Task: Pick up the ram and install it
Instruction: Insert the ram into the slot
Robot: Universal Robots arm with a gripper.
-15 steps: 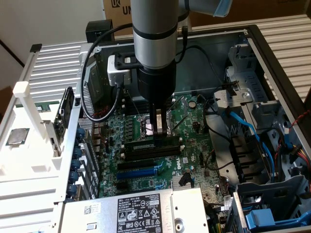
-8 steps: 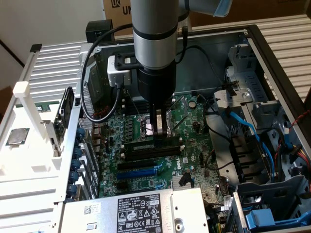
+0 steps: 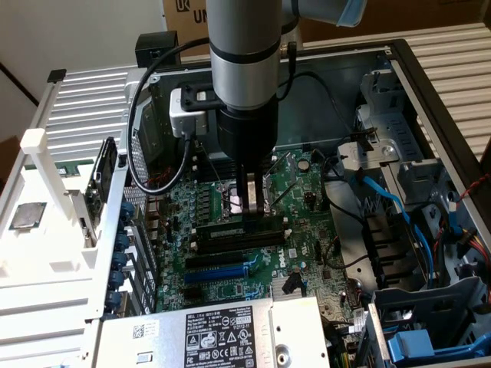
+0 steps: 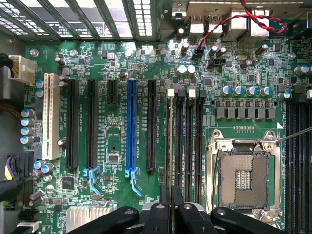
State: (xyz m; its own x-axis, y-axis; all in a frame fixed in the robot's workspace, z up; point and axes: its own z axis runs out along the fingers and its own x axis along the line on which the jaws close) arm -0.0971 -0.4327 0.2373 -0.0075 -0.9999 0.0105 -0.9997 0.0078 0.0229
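My gripper [image 3: 253, 211] reaches straight down into the open computer case over the motherboard [image 3: 307, 230]. Its two fingers are shut on the ram [image 3: 230, 230], a long dark stick lying along the row of black memory slots just in front of the processor socket [image 3: 236, 201]. In the wrist view the ram [image 4: 170, 141] shows edge-on as a thin pale line in line with the outermost of the black memory slots [image 4: 188, 141], and the gripper [image 4: 170, 207] pinches its near part. I cannot tell whether the stick touches the slot.
A blue expansion slot [image 4: 131, 126], black slots and a white slot [image 4: 48, 114] lie beside the memory slots. The labelled power supply [image 3: 222, 330] sits at the case front. Blue cables [image 3: 399, 207] and drive bays fill the exterior view's right. A black cable [image 3: 142, 138] loops from the wrist.
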